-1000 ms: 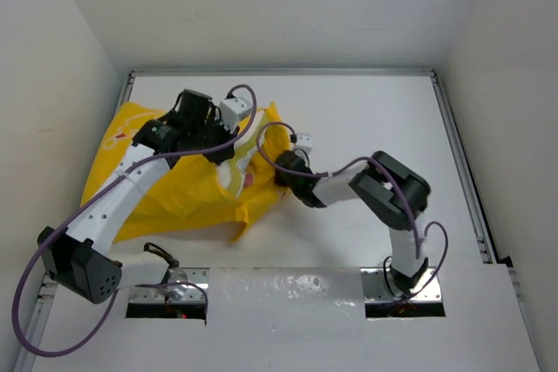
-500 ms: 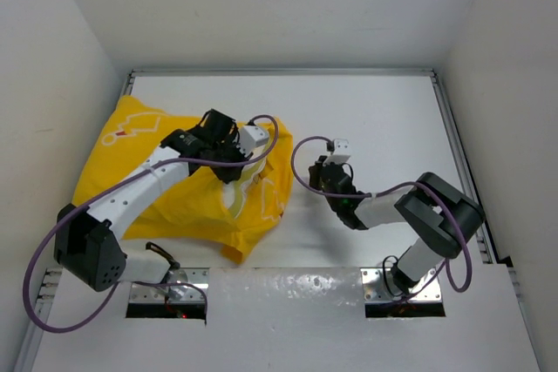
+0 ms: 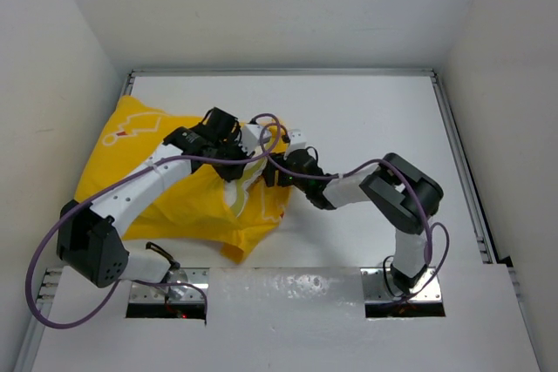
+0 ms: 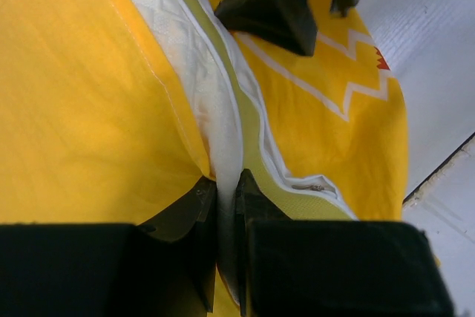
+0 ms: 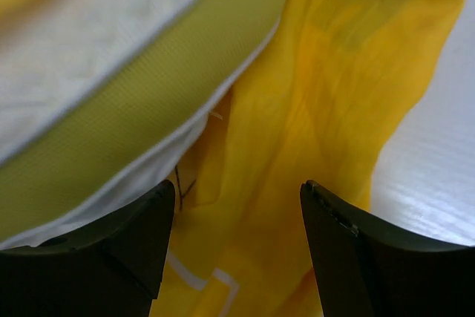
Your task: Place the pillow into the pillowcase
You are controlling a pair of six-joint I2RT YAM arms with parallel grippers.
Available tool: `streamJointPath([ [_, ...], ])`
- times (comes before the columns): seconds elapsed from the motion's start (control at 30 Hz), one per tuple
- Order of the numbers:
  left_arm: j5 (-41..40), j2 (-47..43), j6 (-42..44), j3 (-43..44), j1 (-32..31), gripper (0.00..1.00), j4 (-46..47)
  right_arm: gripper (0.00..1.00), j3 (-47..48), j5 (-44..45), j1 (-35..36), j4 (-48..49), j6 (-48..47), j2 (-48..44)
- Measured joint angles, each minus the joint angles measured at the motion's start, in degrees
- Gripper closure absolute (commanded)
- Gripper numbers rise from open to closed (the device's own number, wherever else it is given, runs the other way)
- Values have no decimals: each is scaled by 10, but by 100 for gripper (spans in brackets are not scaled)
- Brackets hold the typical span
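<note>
Tightly, left pincer (image 4: 225,185) pinches quilted cream pillow (image 4: 189,64) amid thin yellow pillowcase (image 4: 82,109).

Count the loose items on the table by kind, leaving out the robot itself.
pillow: 1
pillowcase: 1
Total: 2

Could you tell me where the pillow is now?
The pillow sits left of centre in the top view, mostly inside the pillowcase, edge pinched by the left hand.
</note>
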Motion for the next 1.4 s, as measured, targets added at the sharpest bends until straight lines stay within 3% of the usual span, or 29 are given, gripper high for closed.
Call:
streamJointPath([
  [0.17, -1, -2, -2, 1, 0, 100, 0, 31, 67, -3, 25, -67, 12, 58],
  [0.2, -1, -2, -2, 1, 0, 100, -1, 37, 80, 0, 28, -72, 14, 67],
  [0.23, -1, -2, -2, 1, 0, 100, -1, 49, 96, 2, 31, -83, 19, 76],
  [0.27, -2, -3, -2, 1, 0, 100, 0, 86, 110, 6, 31, -90, 23, 85],
  [0.3, -3, -3, -4, 2, 1, 100, 0, 100, 123, 13, 30, -99, 31, 95],
  [0.43, -3, -12, 1, 5, 0, 100, -14, 100, 105, 39, 13, -90, 90, 95],
  [0.6, -10, -40, 22, -11, -8, 100, -2, 100, -26, 31, -107, -36, 183, 14],
  [0.73, -15, -18, 43, -70, -46, 100, 71, 100, -63, 26, -171, -24, 195, -53],
  [0.93, 1, 85, 66, -86, -54, 100, 142, 100, -70, -14, -164, -11, 158, -148],
  [1.27, 5, 206, 50, 38, -54, 100, 119, 100, -85, -127, -163, -13, 102, -211],
  [1.3, -3, 214, 41, 47, -54, 100, 120, 99, -80, -145, -164, -34, 88, -212],
  [1.33, -10, 221, 33, 56, -54, 100, 121, 84, -71, -160, -165, -58, 75, -212],
  [1.37, -17, 226, 25, 64, -53, 100, 124, 38, -62, -170, -165, -85, 61, -213],
  [1.4, -24, 229, 20, 70, -53, 100, 130, 30, -57, -173, -166, -110, 50, -217],
])
